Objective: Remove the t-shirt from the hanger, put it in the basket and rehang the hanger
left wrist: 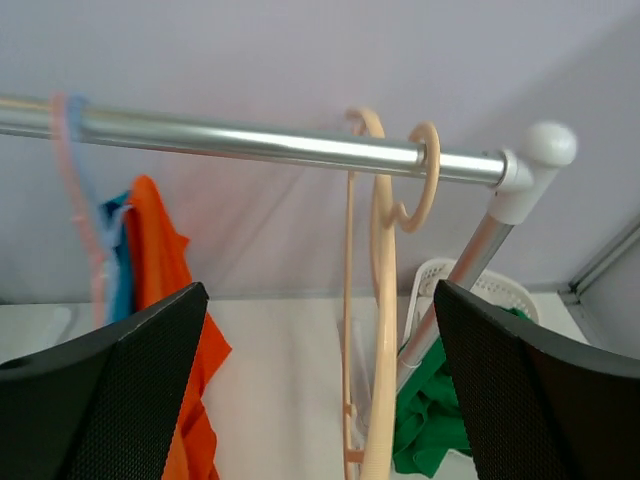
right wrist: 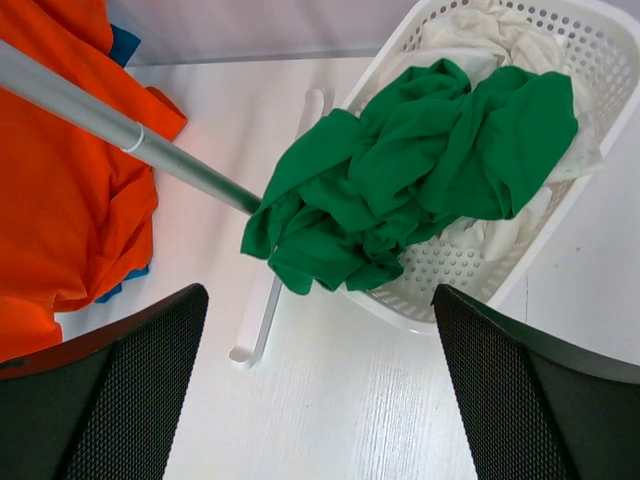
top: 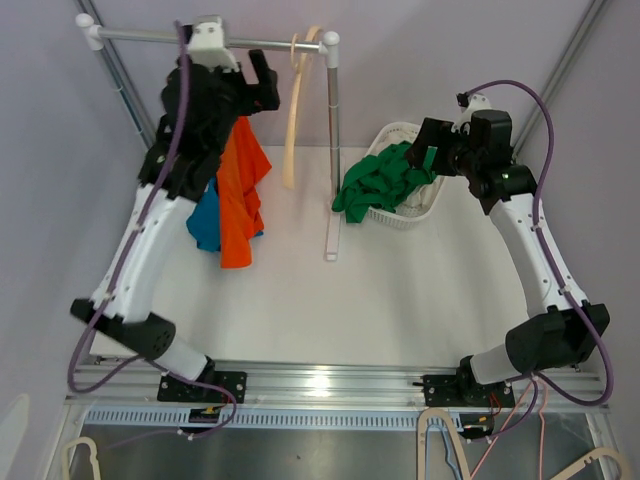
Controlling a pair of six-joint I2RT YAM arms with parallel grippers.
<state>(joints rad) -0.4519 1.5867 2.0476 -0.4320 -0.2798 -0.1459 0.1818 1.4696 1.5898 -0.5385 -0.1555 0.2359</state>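
Nearest you, below the table's (top: pixel 400 300) front edge, a couple of spare hangers (top: pixel 445 445) lie by the arm bases. Mid-table on your R side, the R gripper (top: pixel 428 148) hovers just above the white basket (top: pixel 428 205), jaws spread wide w/ nothing btwn them; the wrist cam shows both fingers well clear of the cloth. The green t-shirt (top: pixel 378 185) is off any hanger: it lies crumpled in the basket on top of some white fabric (right wrist: pixel 470 30), and one end spills over the rim onto the table, beside the rack's upright post (top: pixel 333 140). On your L side, the orange t-shirt (top: pixel 240 190) and a blue one (top: pixel 205 225) behind it hang from the rail (top: pixel 140 36), partly hidden by the L arm. Their hooks look pink and pale blue in the wrist cam, but it's too blurred to say which carries which. Farthest back, the L gripper (top: pixel 262 78) is raised to rail height, also wide open and empty, facing the bare hanger (top: pixel 292 120). That hanger is beige and hooked on the rail near the post end, apart from the orange shirt.
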